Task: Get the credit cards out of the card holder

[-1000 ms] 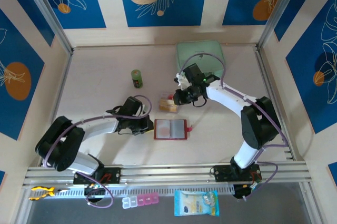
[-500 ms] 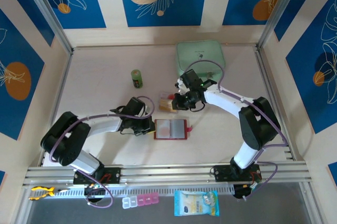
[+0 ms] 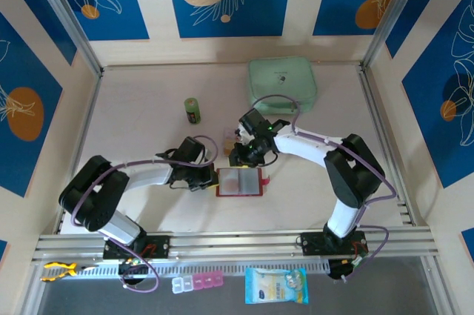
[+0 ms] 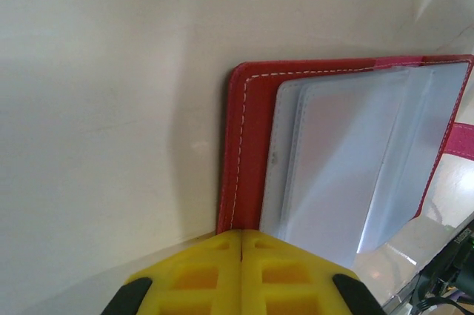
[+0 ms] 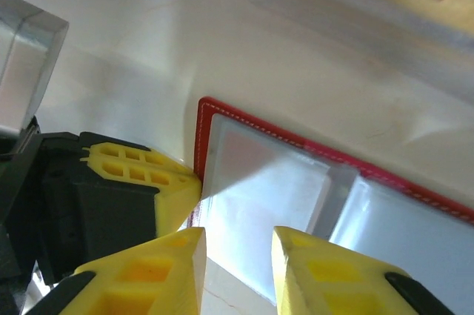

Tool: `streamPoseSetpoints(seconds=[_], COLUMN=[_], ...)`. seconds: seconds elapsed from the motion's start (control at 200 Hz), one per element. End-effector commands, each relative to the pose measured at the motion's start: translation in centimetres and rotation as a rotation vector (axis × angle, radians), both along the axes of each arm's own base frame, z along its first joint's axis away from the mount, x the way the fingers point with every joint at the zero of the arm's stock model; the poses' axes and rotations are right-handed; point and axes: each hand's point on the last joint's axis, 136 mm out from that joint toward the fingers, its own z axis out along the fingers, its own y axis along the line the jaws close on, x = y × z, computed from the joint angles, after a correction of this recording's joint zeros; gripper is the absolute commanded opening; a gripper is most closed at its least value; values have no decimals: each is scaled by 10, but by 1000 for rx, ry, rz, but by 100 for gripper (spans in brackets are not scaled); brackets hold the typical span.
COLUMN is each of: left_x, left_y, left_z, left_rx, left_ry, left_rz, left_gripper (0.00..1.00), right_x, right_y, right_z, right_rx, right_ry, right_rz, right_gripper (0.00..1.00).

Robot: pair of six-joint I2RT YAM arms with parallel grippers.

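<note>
At the left border of the card holder, left hand closed tight: yellow fingers flush together, nothing between them, tips touching the red stitched edge. Low to the desk, arm reaching in from the left.

Just above the holder's left half, right hand tilted downward, jaws a little apart, narrow gap, nothing gripped; pale clear plastic of the holder visible through that gap. From the right wrist, one yellow tip of the left hand touching the holder's corner, close beside the right hand's own finger.

Card holder open and flat, red cover down, clear pockets facing up, small pink tab jutting from the right side. Placed near the front middle of the desk, between the two arms. Impossible to tell whether anything sits inside the pockets.

Just beyond the holder, credit cards in a clear plastic box on the desk, partly hidden by the right arm, outside the holder. Tan card with printed lettering along the top of the right wrist view, clear plastic edge beside it.

Farther back, green cylinder upright at left of centre. Mint green case near the rear wall, right of centre, well apart from the holder.

Below the front rail, pill organiser and blue packet side by side.
</note>
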Motion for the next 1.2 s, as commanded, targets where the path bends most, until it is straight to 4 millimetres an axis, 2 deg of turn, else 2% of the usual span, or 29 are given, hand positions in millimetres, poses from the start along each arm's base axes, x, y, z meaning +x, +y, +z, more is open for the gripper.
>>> streamPoseSetpoints(seconds=[0.0, 0.135, 0.52, 0.905, 1.195], left_x=[-11, -14, -15, -16, -16], left_y=[11, 15, 21, 22, 23], left_z=[-9, -10, -7, -8, -9], left_rx=[47, 54, 69, 69, 74], left_ry=[25, 20, 10, 18, 20], left_rz=[8, 15, 18, 19, 20], left_gripper=[4, 4, 4, 4, 4], right_x=[-15, -23, -31, -40, -39], right_y=[10, 18, 26, 26, 11], right_z=[-8, -15, -32, -36, -44], right_rx=[23, 23, -5, -20, -96], right_ry=[81, 103, 153, 164, 148], right_rz=[-23, -26, -45, -30, -55], right_gripper=[32, 41, 40, 40, 40])
